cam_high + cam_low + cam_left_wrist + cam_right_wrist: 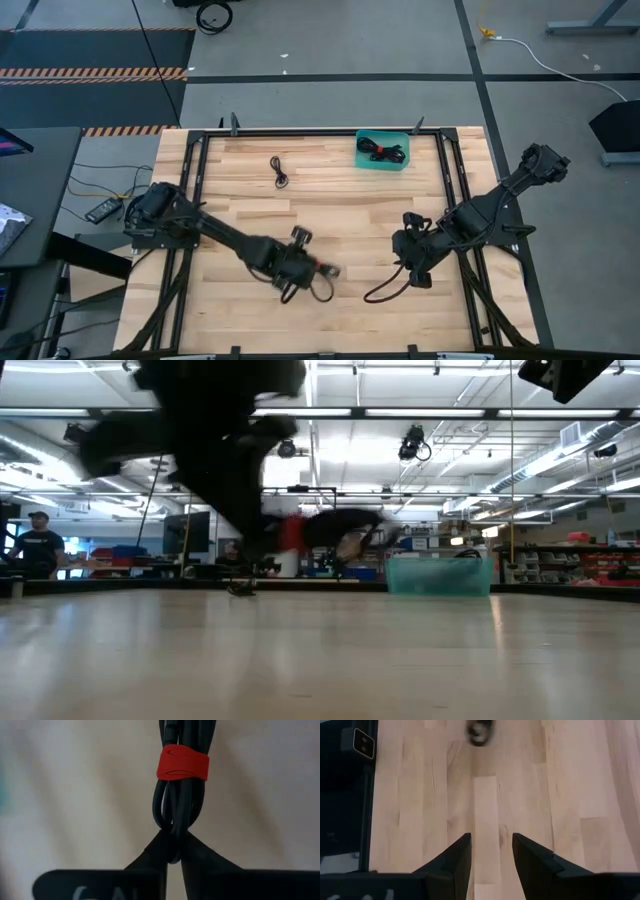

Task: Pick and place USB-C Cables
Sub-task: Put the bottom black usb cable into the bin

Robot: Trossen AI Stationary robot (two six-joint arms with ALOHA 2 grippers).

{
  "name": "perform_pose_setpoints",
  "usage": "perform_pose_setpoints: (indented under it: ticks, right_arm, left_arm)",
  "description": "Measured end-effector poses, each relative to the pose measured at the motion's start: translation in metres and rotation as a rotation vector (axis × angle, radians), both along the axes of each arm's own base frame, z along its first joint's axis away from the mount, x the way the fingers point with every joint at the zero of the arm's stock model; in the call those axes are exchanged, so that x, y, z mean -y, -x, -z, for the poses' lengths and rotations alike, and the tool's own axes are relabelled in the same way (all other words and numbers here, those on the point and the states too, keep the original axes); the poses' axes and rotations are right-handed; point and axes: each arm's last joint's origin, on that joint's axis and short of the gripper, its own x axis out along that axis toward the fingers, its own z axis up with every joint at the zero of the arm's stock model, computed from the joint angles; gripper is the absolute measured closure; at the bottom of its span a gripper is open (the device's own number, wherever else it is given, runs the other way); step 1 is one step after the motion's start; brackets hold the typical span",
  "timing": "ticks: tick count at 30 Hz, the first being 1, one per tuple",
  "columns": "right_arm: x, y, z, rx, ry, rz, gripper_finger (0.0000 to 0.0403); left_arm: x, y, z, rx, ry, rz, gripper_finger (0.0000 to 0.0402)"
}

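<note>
Left claw [318, 283] clamped on a black cable bundle [178, 790] with a red tie [182, 763]; in the left wrist view both fingers [150, 857] are pinched on the looped end of the bundle, the tie just beyond the tips, and the strands run out of frame. In the high view that bundle is at about 6 o'clock over the worktop [340, 200], slightly left of centre, a short black loop [320, 292] trailing beside the claw, red spot visible at the tip. It is lifted, not touching the wood. Second small black cable [279, 171] lies loose at roughly 11 o'clock, well apart from both arms. Teal bin [382, 150] at about 1 o'clock holds more black cables with red ties [383, 151]. Right claw [412, 268] at about 4 o'clock, the arm's own thin dark cable [385, 290] looping in the air just beside it toward 6. Right wrist view shows what the high view can't: right fingers [460, 855] moderately spread, nothing between them, bare wood below; a blurred dark thing [479, 731] sits farther off. Low view adds the bin's side [438, 574] as a translucent teal box on the far edge, the left arm as a dark blur overhead with a red patch [291, 532], and a person [38, 548] in dark clothes in the room behind.
</note>
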Motion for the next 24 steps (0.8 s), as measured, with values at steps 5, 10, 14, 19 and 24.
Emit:
perform_pose_setpoints:
  ticks: [5, 10, 14, 19, 24]
  right_arm:
    - [0.001, -0.001, 0.000, -0.003, -0.016, 0.017, 0.0254]
    - [-0.005, 0.003, 0.000, -0.047, -0.102, 0.024, 0.0254]
    - [-0.010, 0.006, 0.000, -0.048, -0.108, 0.008, 0.0254]
    - [-0.012, 0.004, -0.002, -0.012, -0.107, -0.018, 0.0254]
    - [-0.009, -0.002, -0.004, 0.084, -0.024, -0.023, 0.0254]
  left_arm:
    - [-0.035, -0.029, -0.038, 0.134, -0.135, -0.128, 0.0371]
    - [-0.101, -0.052, -0.059, 0.194, -0.158, -0.244, 0.0371]
    - [-0.158, -0.065, -0.066, 0.288, -0.118, -0.282, 0.0371]
    - [-0.211, -0.074, -0.081, 0.470, -0.060, -0.245, 0.0371]
    - [-0.238, -0.083, -0.096, 0.704, 0.056, -0.093, 0.0371]
